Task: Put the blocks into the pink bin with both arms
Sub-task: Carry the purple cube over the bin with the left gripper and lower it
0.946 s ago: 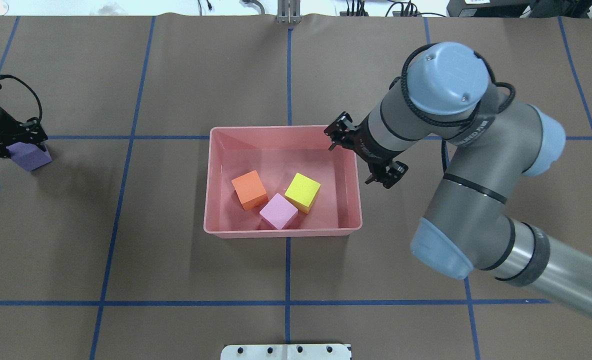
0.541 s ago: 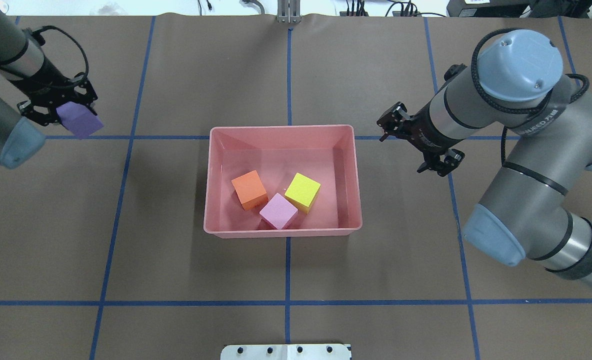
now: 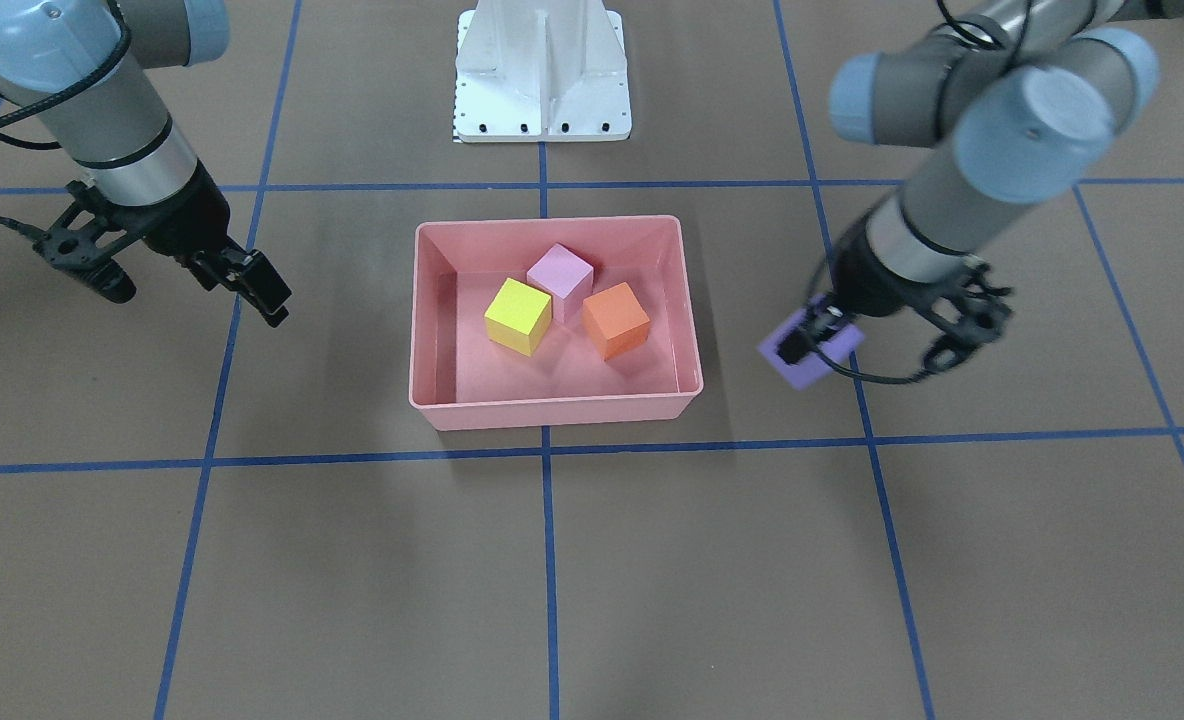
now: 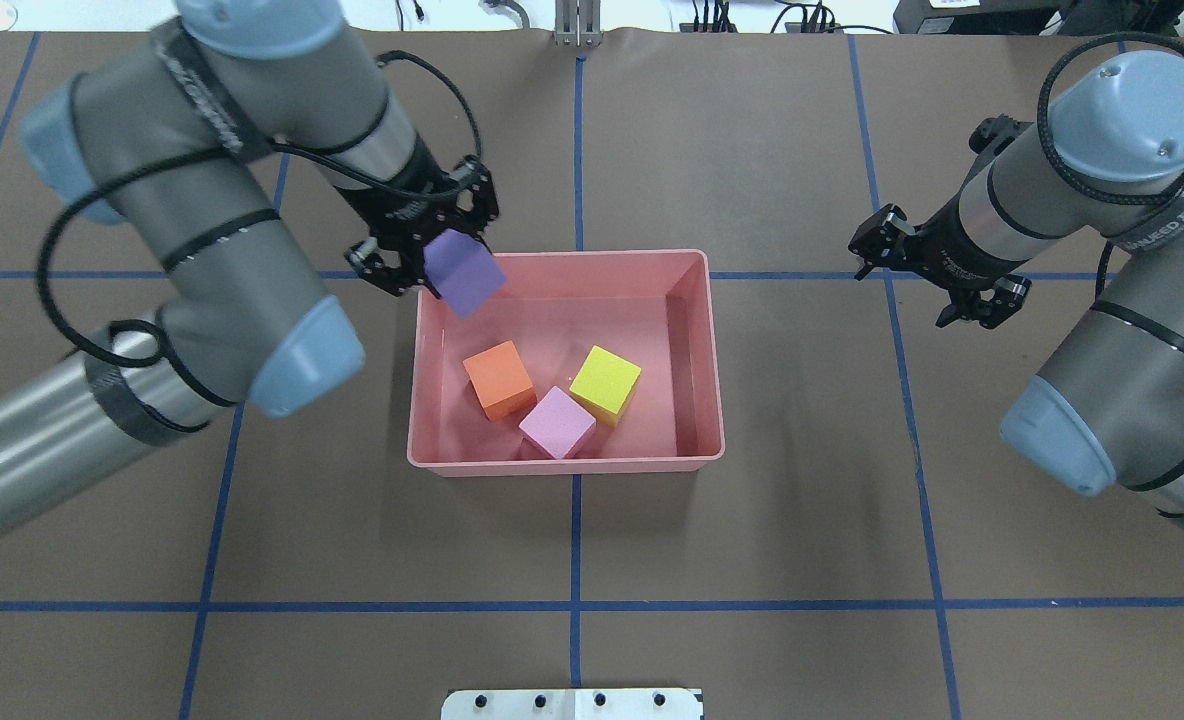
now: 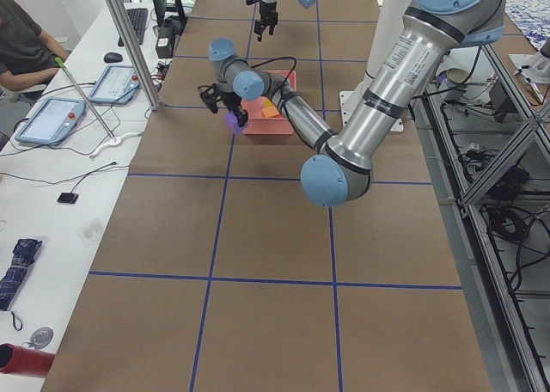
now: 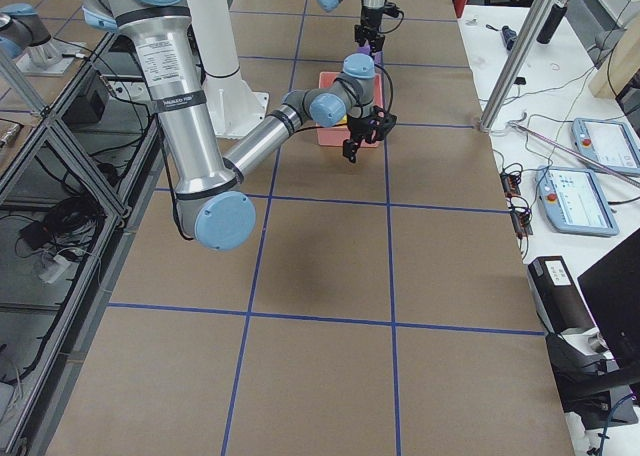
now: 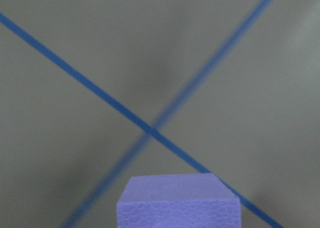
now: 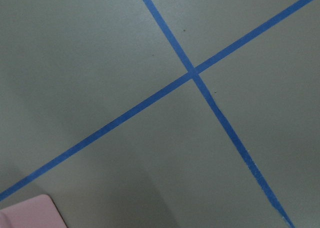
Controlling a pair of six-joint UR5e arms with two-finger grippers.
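Left black two-finger gripper (image 4: pixel 439 255) is clamping the small matte purple cube (image 4: pixel 465 275), fingers closed on its sides, cube tilted and hanging in the air over the brown paper table with blue tape grid (image 4: pixel 752 520). Overhead, the cube is overlapping the far left corner of the shallow salmon-pink plastic bin (image 4: pixel 562 463); from the front it is showing just off the bin's left rim, and the left wrist camera is showing only table and tape under it. Right black two-finger gripper (image 3: pixel 197 300) is hovering off the bin's right side, well apart from it, fingers spread wide and gripping nothing. Orange cube (image 4: pixel 499 379), light pink cube (image 4: pixel 557 422) and yellow cube (image 4: pixel 605 384) are sitting clustered on the bin floor, pink one nearest the robot, just beside the other two.
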